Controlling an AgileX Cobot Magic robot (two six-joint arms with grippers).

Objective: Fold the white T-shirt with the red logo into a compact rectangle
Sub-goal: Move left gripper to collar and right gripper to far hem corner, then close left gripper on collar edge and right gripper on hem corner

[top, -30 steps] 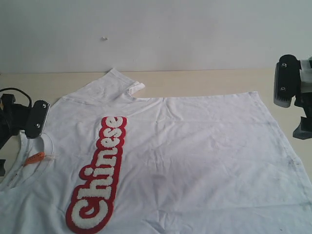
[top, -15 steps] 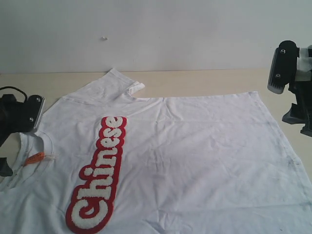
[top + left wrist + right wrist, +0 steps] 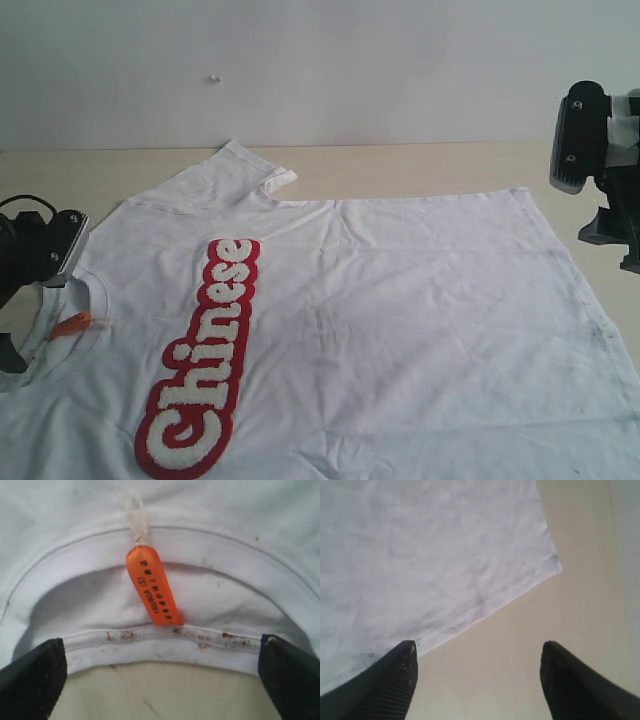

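The white T-shirt (image 3: 400,300) lies spread flat on the table, front up, with its collar (image 3: 85,300) at the left and its hem at the right. The red logo (image 3: 205,350) runs along the chest. My left gripper (image 3: 15,320) hovers at the collar, open. In the left wrist view the left gripper (image 3: 162,680) straddles the ribbed neck edge (image 3: 165,642) just below the orange tag (image 3: 152,587), with bare table between its fingers. My right gripper (image 3: 620,245) hangs open beyond the hem. In the right wrist view the right gripper (image 3: 477,680) is over bare table beside the hem corner (image 3: 552,567).
The beige table (image 3: 420,165) shows behind the shirt and along its right side. A white wall (image 3: 320,70) stands at the back. One sleeve (image 3: 250,170) lies folded at the far edge. A black cable (image 3: 25,203) loops by the left arm.
My left gripper has come down a little at the collar edge. My right gripper has risen a little and shifted left. The shirt has not moved.
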